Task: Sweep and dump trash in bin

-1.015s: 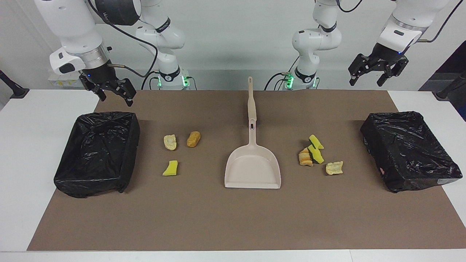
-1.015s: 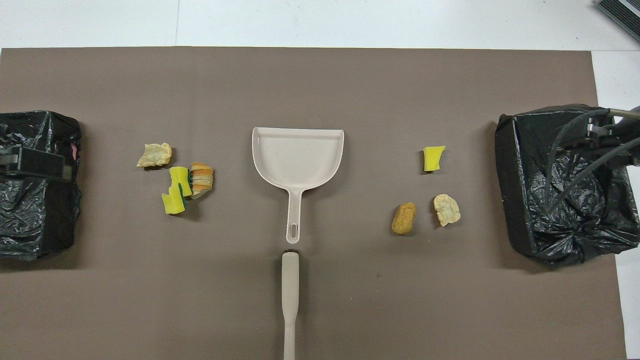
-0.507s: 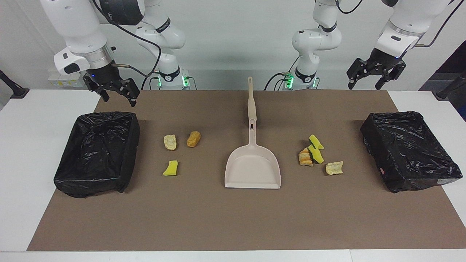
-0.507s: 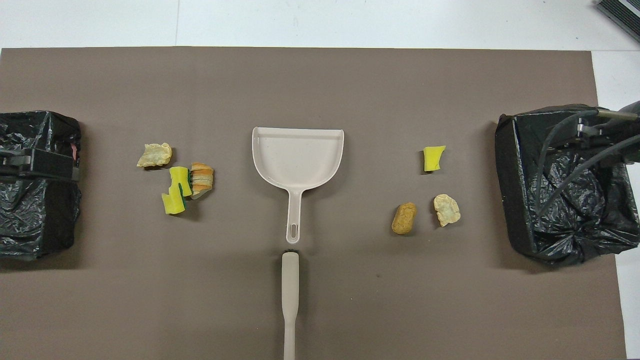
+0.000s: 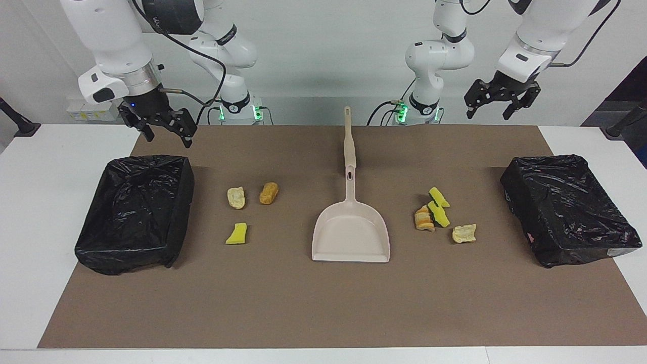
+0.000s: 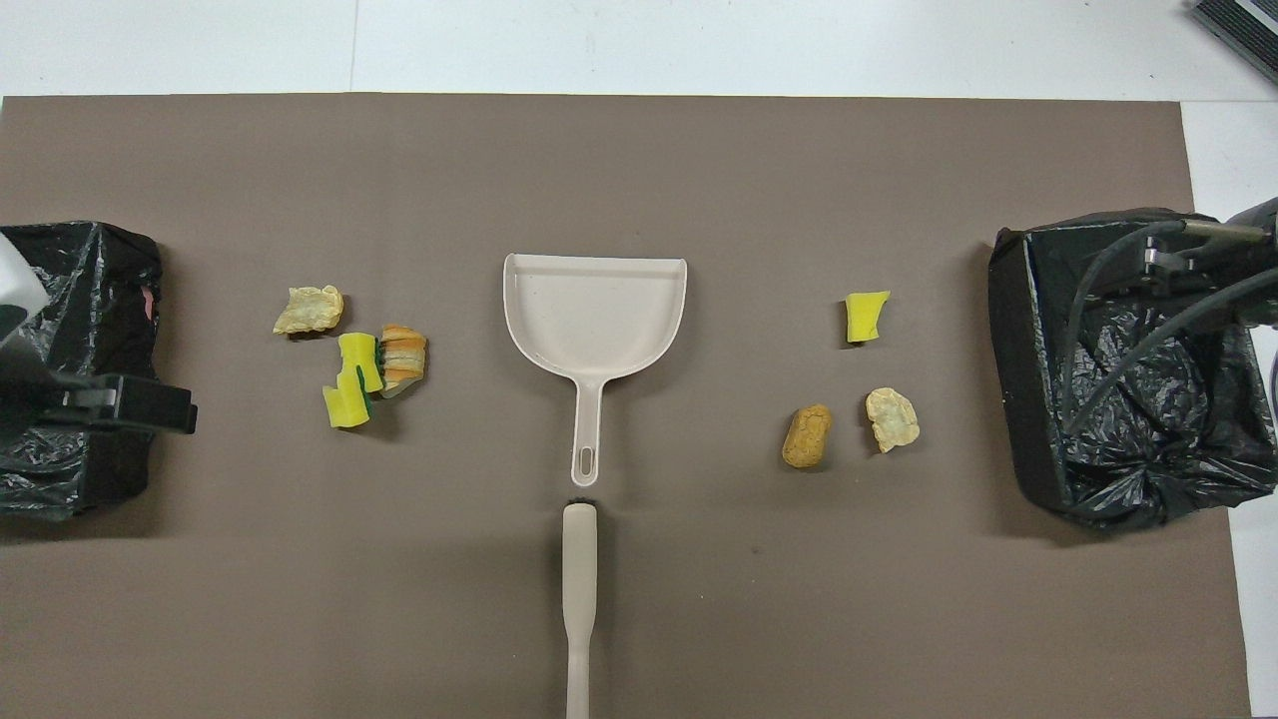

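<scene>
Nothing swept yet. My left claw (image 5: 497, 99) and right claw (image 5: 160, 126) open, empty, raised. Trash (image 5: 438, 214) on table both sides of dustpan (image 5: 351, 233). Next: grasp brush (image 5: 348, 139).

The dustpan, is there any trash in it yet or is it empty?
Empty. The dustpan lies flat on the mat, its tray bare; the scraps lie on the mat on both sides of it.

surface: white table (image 5: 30, 212) | cover: brown mat (image 5: 323, 303) | on mat: dustpan (image 5: 351, 235) in middle; brush (image 5: 349, 141) nearer robots; foam scraps (image 5: 434, 215) both sides of dustpan; black-lined bin (image 5: 134, 212) and second bin (image 5: 568, 210) at the two ends
</scene>
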